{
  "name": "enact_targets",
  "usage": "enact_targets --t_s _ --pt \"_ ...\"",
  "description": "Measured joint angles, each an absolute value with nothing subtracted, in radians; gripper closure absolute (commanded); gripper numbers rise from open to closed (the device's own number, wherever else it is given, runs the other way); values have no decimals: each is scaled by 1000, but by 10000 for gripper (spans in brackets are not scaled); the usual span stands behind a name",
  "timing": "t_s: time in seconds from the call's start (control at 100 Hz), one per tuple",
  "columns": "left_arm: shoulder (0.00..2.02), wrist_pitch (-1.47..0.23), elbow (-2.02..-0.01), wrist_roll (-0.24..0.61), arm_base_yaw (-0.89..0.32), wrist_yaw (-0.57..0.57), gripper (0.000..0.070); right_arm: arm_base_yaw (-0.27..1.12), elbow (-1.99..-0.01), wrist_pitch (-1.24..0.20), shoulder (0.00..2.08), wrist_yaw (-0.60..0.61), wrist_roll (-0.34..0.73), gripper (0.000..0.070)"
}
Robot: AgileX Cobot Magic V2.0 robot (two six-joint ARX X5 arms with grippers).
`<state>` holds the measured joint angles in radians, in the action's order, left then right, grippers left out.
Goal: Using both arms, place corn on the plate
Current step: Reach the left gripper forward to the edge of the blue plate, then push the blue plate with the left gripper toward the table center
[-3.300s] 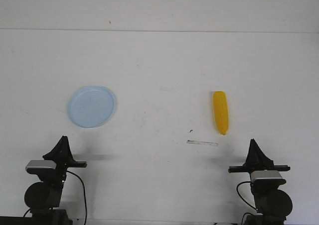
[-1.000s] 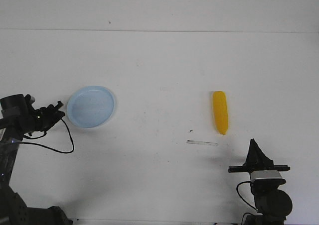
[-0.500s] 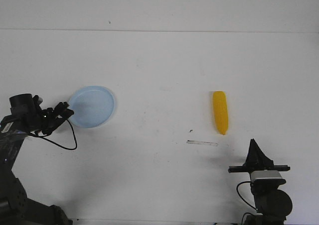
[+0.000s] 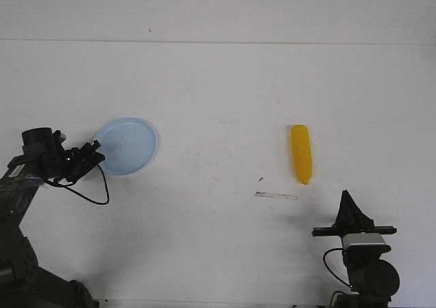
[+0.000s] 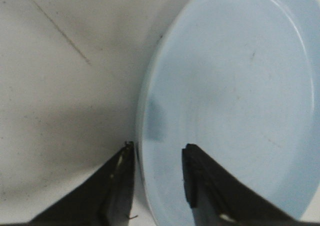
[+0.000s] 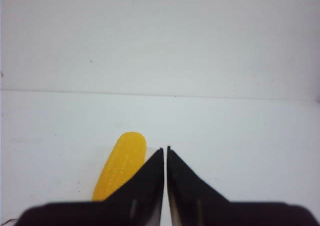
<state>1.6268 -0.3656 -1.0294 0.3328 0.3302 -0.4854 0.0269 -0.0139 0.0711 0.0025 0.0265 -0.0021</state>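
Note:
The pale blue plate (image 4: 128,145) lies on the white table at the left. My left gripper (image 4: 92,152) is at its left rim. In the left wrist view the left gripper (image 5: 159,148) is open and straddles the plate (image 5: 235,86): one finger is over the table and the other over the plate's inside. The yellow corn (image 4: 301,153) lies on the table at the right, narrow end toward me. My right gripper (image 4: 350,208) is shut and empty, low at the front right, short of the corn. The right wrist view shows the gripper (image 6: 165,149) shut beside the corn (image 6: 121,168).
A thin grey strip (image 4: 276,196) and a small dark mark (image 4: 261,179) lie on the table in front of the corn. The table meets a white wall at the back (image 4: 218,42). The left arm's black cable (image 4: 92,197) hangs near the plate.
My left arm has risen from its parked pose and moved right, bringing its open gripper onto the plate's left rim. The right arm, corn and plate have not moved.

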Motion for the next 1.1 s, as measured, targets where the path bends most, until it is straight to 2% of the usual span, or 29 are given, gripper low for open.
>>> enact_targets --t_s 0.09,0.15,0.35,0.51,0.72,0.91,1.1 --pt "1629 -366 -1029 333 330 -485 637 27 -14 72 2 27 -2 688" --pt "1629 -366 -1029 333 330 -484 700 27 -14 71 2 27 -2 688" --pt "1629 -366 -1029 339 319 -481 699 27 -14 71 2 27 -2 688" --pt "1612 -367 -1029 352 262 -481 699 27 -14 71 2 27 -2 688" --pt "1548 -361 -1029 374 116 -483 699 27 -14 71 2 27 -2 688" --pt "1549 -343 -1029 409 -80 -481 699 27 -14 71 2 27 -2 688" --pt "1569 -283 -1029 445 -252 -430 699 27 -14 71 2 27 -2 688"
